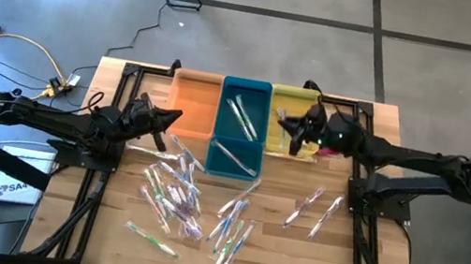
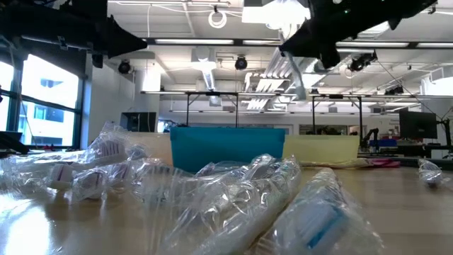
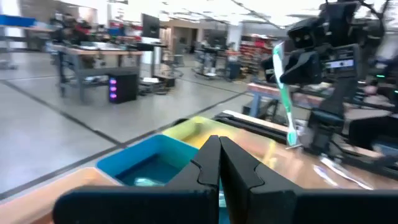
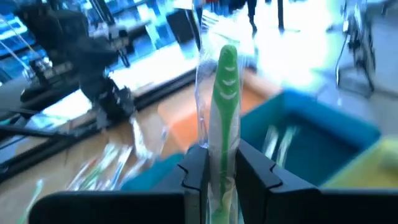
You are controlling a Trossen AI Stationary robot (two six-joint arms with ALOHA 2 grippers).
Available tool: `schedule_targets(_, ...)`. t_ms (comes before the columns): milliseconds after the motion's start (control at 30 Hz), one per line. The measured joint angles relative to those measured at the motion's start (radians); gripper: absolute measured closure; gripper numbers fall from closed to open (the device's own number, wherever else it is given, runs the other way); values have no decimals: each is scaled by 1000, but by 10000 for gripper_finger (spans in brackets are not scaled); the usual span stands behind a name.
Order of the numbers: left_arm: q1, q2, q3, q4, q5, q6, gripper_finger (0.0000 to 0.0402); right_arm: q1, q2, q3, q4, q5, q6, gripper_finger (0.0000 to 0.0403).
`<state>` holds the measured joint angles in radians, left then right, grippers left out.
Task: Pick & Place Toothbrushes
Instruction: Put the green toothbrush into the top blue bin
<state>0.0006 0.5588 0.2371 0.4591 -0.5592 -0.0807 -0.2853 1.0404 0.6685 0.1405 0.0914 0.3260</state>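
Note:
Several wrapped toothbrushes (image 1: pixel 176 194) lie in a loose heap on the wooden table, and two more (image 1: pixel 313 209) lie apart to the right. Others rest inside the blue bin (image 1: pixel 220 111). My right gripper (image 1: pixel 286 126) hovers over the edge between the blue bin and the yellow bin (image 1: pixel 298 96), shut on a green toothbrush (image 4: pixel 225 93) in its clear wrapper. That green toothbrush (image 3: pixel 285 93) also shows in the left wrist view. My left gripper (image 1: pixel 176 121) hangs shut and empty by the orange bin (image 1: pixel 194 97). My right gripper pinches the green toothbrush through its wrapper between its two fingers, on the handle (image 4: pixel 221 158). The toothbrush is lifted clear of bins and table. It hangs slanting below the gripper, its free end (image 3: pixel 291 140) down.
The three bins stand side by side at the table's far edge: orange, blue, yellow. A pink thing (image 1: pixel 327 149) lies under my right arm by the yellow bin. Bare wood shows at the table's near right. Cables and a box lie on the floor to the left.

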Motion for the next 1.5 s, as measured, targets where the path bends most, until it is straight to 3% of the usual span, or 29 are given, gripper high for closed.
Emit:
schedule_targets(300, 0, 0, 0, 3, -62, -5, 401, -174, 171, 0, 261, -236, -35, 357)
schedule_targets(500, 0, 0, 0, 11, -62, -6, 401, -222, 319, 13, 484, -309, -35, 357)
schedule_targets(733, 0, 0, 0, 11, -63, -6, 401, -226, 438, 163, 467, -383, -92, 357)
schedule_targets(1133, 0, 0, 0, 11, -65, -6, 401, -249, 666, 487, 185, -434, -227, 357)
schedule_targets(1500, 0, 0, 0, 9, -64, -4, 401, -317, 778, 535, 102, -477, -111, 357)
